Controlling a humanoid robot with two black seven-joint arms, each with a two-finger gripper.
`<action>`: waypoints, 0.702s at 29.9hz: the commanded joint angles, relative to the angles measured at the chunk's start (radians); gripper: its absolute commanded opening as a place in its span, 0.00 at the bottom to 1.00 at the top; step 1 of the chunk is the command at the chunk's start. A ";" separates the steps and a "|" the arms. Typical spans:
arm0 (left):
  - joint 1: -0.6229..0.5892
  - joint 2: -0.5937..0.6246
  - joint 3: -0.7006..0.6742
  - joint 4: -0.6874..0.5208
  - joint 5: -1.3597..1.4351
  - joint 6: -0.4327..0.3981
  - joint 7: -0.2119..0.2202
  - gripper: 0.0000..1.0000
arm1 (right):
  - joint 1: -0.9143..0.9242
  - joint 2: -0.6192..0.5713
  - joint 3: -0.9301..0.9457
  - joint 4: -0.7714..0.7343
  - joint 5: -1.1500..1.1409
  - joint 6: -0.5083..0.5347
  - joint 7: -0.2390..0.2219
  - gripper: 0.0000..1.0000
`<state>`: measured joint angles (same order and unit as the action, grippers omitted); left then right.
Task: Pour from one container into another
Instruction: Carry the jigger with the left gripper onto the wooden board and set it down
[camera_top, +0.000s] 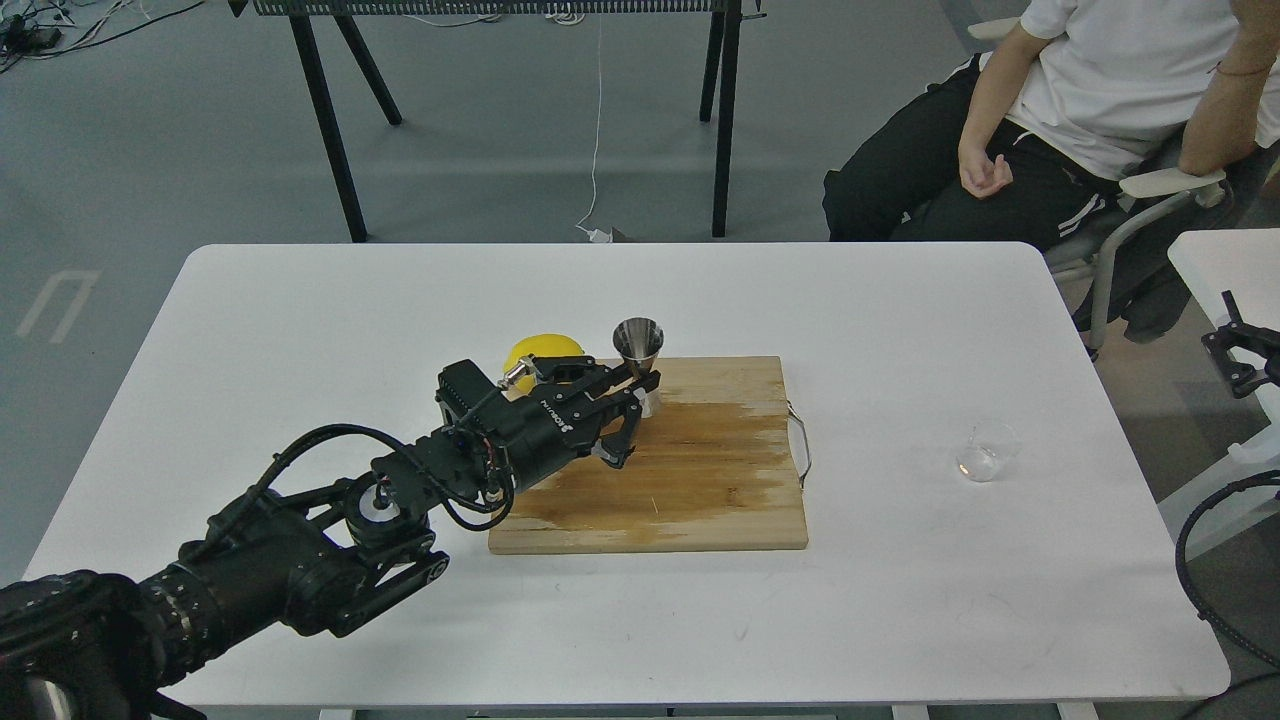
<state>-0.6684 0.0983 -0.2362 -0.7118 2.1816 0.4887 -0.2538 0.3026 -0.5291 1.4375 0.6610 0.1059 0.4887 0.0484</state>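
My left gripper (640, 392) is shut on the narrow waist of the steel jigger (638, 345), which stands upright over the back part of the wooden cutting board (700, 480). The jigger's lower cone is partly hidden behind the fingers. The small clear glass cup (985, 450) stands alone on the white table (900, 600) at the right, well apart from the jigger. My right gripper (1235, 350) shows only as a dark part at the right edge, off the table; its fingers cannot be told apart.
A yellow lemon (540, 352) lies at the board's back left corner, partly behind my left arm. A metal handle (802, 445) sticks out of the board's right side. A seated person (1080, 110) is beyond the table's far right corner.
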 joint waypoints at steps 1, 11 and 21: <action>-0.007 -0.071 0.040 0.054 0.000 0.000 0.001 0.04 | -0.003 0.001 0.000 0.000 0.000 0.000 0.001 1.00; -0.014 -0.098 0.089 0.144 0.000 0.000 0.001 0.05 | -0.019 0.001 0.008 0.000 0.000 0.000 0.001 1.00; -0.011 -0.098 0.091 0.146 0.000 0.000 -0.001 0.15 | -0.020 0.003 0.008 0.002 0.002 0.000 0.011 1.00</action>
<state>-0.6792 0.0001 -0.1456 -0.5663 2.1816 0.4887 -0.2537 0.2824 -0.5269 1.4452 0.6623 0.1072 0.4887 0.0595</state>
